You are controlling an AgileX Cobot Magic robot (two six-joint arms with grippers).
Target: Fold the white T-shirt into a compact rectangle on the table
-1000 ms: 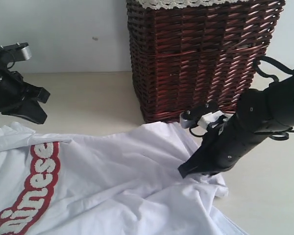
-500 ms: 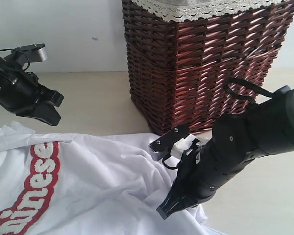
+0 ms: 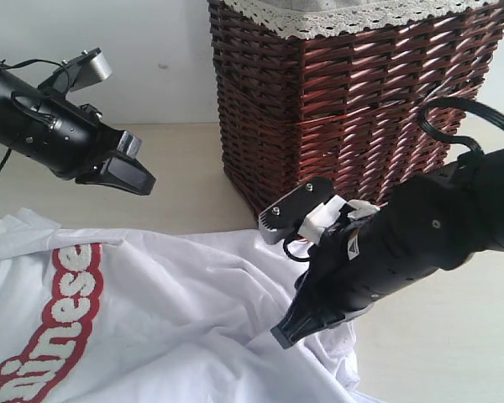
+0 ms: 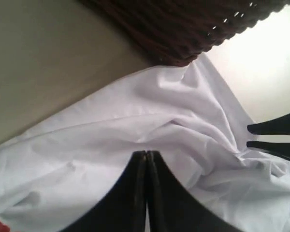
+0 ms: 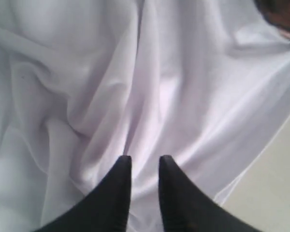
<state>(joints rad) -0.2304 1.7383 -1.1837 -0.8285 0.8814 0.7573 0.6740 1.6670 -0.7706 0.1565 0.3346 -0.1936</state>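
- Since half a second earlier, the white T-shirt [image 3: 168, 311] had stayed spread and rumpled on the table [image 3: 185, 168], its red lettering [image 3: 63, 327] toward the left.
- My right gripper [image 3: 287, 333] had risen slightly; its jaws stood a narrow gap apart, tips above the shirt's right side.
- My left gripper [image 3: 141, 178] had swung toward the wicker basket [image 3: 344, 109], jaws pressed together and empty, held clear of the cloth.

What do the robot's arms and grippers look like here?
The left arm and right arm are matte black and rounded, with looping black cables and a grey bracket near each wrist. The left gripper and right gripper have slim, tapered black fingers.
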